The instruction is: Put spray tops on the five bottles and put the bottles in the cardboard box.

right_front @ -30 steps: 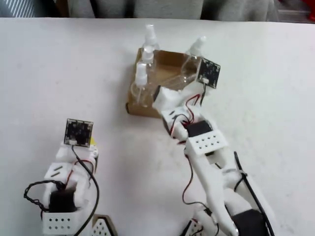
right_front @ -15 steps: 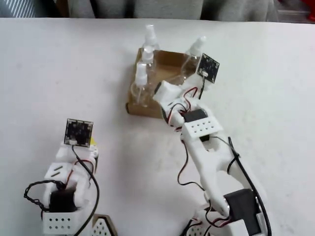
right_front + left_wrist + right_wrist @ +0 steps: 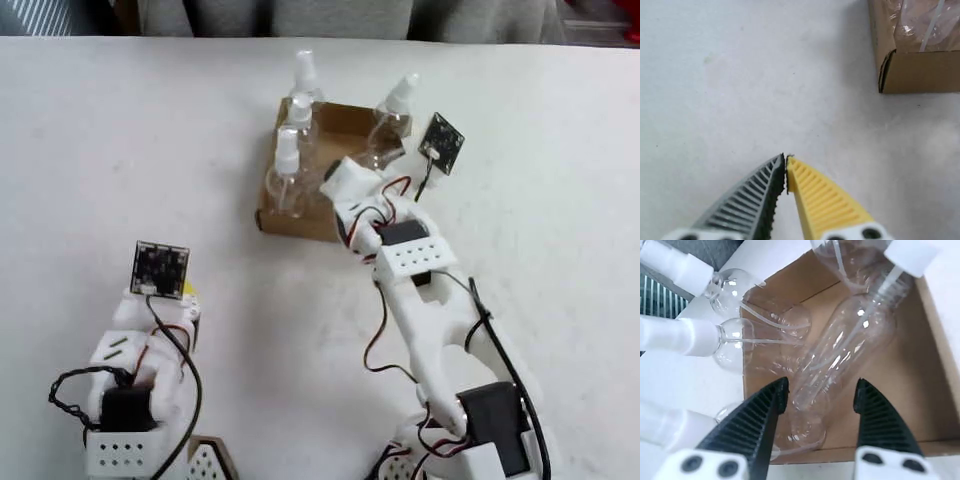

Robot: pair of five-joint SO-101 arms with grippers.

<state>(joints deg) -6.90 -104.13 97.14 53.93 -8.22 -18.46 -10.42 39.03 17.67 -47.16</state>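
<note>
The right gripper (image 3: pixel 822 385) has its black ribbed jaws spread wide and grips nothing. It hangs over the open brown cardboard box (image 3: pixel 900 390), one jaw on either side of a tilted clear plastic bottle (image 3: pixel 850 340) with a white spray top (image 3: pixel 910 255); contact with the bottle cannot be confirmed. Three further clear spray-topped bottles (image 3: pixel 287 170) stand upright along the box's left side in the high view. The left gripper (image 3: pixel 786 161) has its grey and yellow jaws closed tip to tip and empty over the white table (image 3: pixel 740 75), near one box corner.
</note>
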